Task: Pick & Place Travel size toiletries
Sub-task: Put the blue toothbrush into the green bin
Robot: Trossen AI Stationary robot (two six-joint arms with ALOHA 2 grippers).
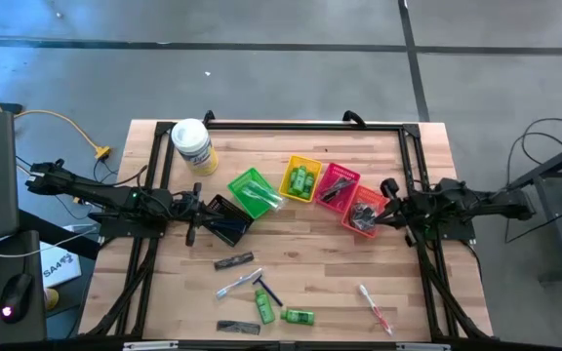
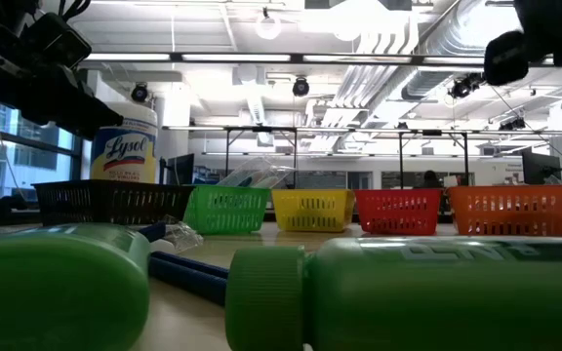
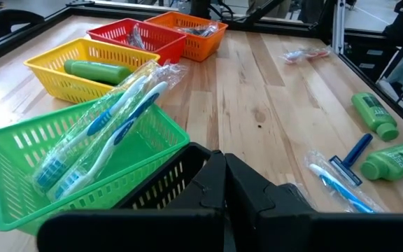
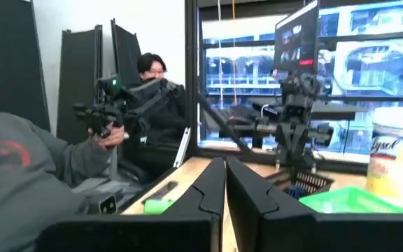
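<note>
Green bottle point(image 1: 264, 306) lengthwise, perhaps cap away

- Long ceiling lights point(image 2: 213, 57) shine bright in the low view and glare white.
- Two big green plastic bottles point(image 2: 408, 292) sit very close to that camera and look blurry.
- Seen from above, the pale wooden table point(image 1: 301, 244) is evenly lit, with soft shadows.
- Bright windows point(image 4: 355, 63) toward 2 o'clock in the right wrist view leave the room bright and washed out.
</note>
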